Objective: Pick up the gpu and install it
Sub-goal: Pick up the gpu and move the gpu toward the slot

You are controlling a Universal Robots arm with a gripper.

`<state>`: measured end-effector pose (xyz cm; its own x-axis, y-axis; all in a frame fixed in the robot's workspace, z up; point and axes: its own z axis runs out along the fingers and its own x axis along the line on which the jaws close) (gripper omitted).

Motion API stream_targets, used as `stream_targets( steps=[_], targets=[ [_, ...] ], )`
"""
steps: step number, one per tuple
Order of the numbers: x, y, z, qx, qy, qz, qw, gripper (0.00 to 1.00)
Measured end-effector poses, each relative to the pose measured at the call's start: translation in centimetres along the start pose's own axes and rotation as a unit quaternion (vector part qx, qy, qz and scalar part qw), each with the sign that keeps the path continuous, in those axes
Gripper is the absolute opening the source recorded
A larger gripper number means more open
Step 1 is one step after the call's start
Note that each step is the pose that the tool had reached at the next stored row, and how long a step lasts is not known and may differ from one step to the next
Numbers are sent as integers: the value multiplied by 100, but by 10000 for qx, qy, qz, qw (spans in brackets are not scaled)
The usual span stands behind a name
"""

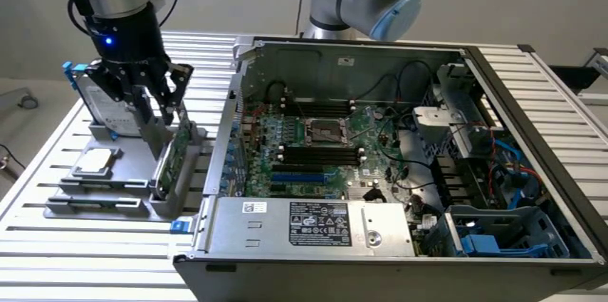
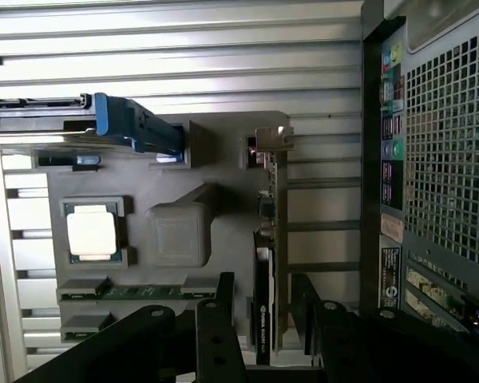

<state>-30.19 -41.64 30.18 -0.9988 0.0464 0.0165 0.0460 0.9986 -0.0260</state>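
gpu (image 1: 169,163) standing on edge in the grey holder (image 1: 100,206) at the exterior view's left, green board face showing, wrist view adds its black shroud (image 2: 261,315) and silver bracket (image 2: 273,137), hand (image 1: 164,131) released, fingers (image 2: 215,343) straddling it

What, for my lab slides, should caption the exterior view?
Open gripper straddles the upright gpu in its gray holder beside the opened computer case.

I see narrow free gaps along both faces of the upright gpu (image 1: 172,165); the computer case wall (image 1: 236,113) stands just beside one face, and the hard drive (image 1: 95,99) stands near the other.
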Motion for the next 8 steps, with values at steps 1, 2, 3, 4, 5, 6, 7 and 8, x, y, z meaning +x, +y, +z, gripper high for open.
stream_targets(
  steps=[1, 2, 3, 4, 5, 6, 7, 8],
  targets=[
    [0, 0, 18, 0, 0, 0, 10000, 42],
    [0, -1, 36, 0, 0, -3, 10000, 42],
    [-1, -2, 54, 0, 0, -6, 10000, 42],
    [-2, -4, 72, 0, 0, -10, 10000, 42],
    [-3, -10, 91, 0, 0, -16, 10000, 42],
    [-3, -17, 109, 0, -1, -22, 10000, 42],
    [-4, -25, 129, 1, -1, -28, 10000, 42],
    [-4, -33, 147, 1, -1, -32, 10000, 42]
  ],
)
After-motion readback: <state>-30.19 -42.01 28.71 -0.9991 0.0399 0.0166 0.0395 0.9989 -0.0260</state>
